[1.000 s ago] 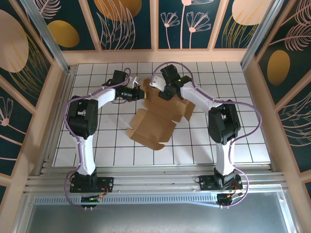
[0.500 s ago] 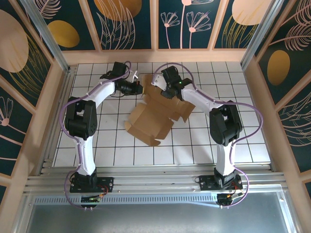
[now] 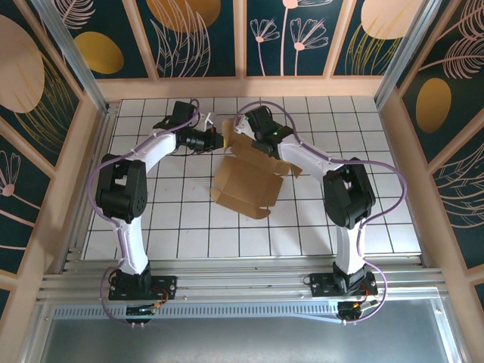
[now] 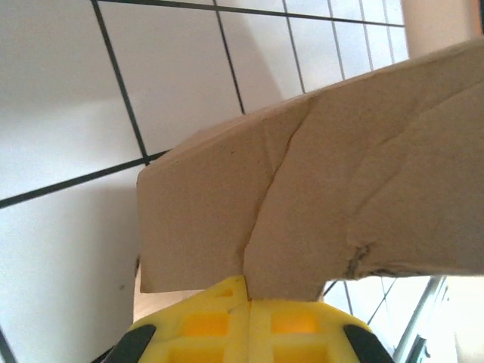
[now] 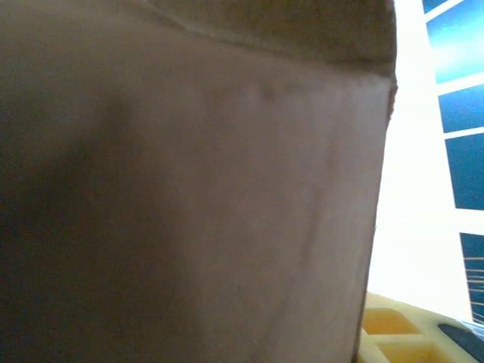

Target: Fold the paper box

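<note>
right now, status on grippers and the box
Left gripper shut on a box flap. Right gripper against far wall, grip unclear. Box part folded, top open.

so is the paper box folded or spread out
Half folded: the paper box has raised side walls but loose flaps sticking out, top open.

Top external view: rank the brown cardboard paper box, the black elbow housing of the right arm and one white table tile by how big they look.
1. brown cardboard paper box, clearly largest.
2. black elbow housing of the right arm; raised toward the camera, so it looks larger than it is.
3. white table tile, smallest.
</note>
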{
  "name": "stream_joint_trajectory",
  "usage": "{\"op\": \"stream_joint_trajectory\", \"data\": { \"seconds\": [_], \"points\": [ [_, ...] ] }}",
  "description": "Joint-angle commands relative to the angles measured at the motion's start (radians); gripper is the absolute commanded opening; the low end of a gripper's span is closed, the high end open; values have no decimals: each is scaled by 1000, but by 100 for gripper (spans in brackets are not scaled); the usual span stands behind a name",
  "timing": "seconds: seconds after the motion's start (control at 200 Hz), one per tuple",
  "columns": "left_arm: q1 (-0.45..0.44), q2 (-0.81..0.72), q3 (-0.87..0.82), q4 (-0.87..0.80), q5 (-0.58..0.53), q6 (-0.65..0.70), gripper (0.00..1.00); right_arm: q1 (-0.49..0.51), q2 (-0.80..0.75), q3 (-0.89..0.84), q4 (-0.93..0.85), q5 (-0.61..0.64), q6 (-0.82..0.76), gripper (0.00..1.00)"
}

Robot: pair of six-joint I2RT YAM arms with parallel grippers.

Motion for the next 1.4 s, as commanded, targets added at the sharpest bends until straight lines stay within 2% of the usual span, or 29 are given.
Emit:
{"op": "stream_joint_trajectory", "data": {
  "seconds": [0.0, 0.19, 0.42, 0.621, 0.786, 0.896, 1.001, 1.061, 1.126, 1.176, 1.221, 1.326, 1.396],
  "points": [
    [-10, -62, -64, 157, 89, -157, 0, 12, 8, -1, 24, 105, -38, 45],
    [-29, -79, -181, 339, 87, -374, 0, 33, 24, -7, 80, 160, -61, 45],
    [-64, -58, -277, 470, 72, -506, 0, 41, 30, -19, 107, 162, -56, 45],
    [-66, -48, -379, 519, 7, -514, 0, 54, 28, -39, 92, 139, -41, 45],
    [-66, -9, -461, 698, 33, -583, 0, 65, 5, -71, 84, 97, -24, 46],
    [-64, -20, -465, 732, 34, -532, 0, 65, -5, -92, 88, 96, -29, 47],
    [-63, -102, -461, 715, -25, -411, 9, 64, -10, -103, 90, 91, -33, 47],
    [-61, -167, -446, 639, -116, -300, 13, 64, -12, -103, 89, 90, -31, 48],
    [-59, -244, -434, 556, -262, -195, 15, 64, -12, -104, 87, 85, -31, 47],
    [-47, -281, -426, 514, -369, -140, 25, 64, -11, -103, 87, 82, -30, 47],
    [-29, -325, -407, 477, -456, -113, 30, 64, -10, -104, 86, 76, -29, 47],
    [31, -293, -317, 403, -517, -58, 28, 65, -6, -99, 78, 69, -27, 48],
    [51, -187, -218, 343, -514, -5, 26, 65, -6, -92, 72, 64, -22, 48]
  ]
}}
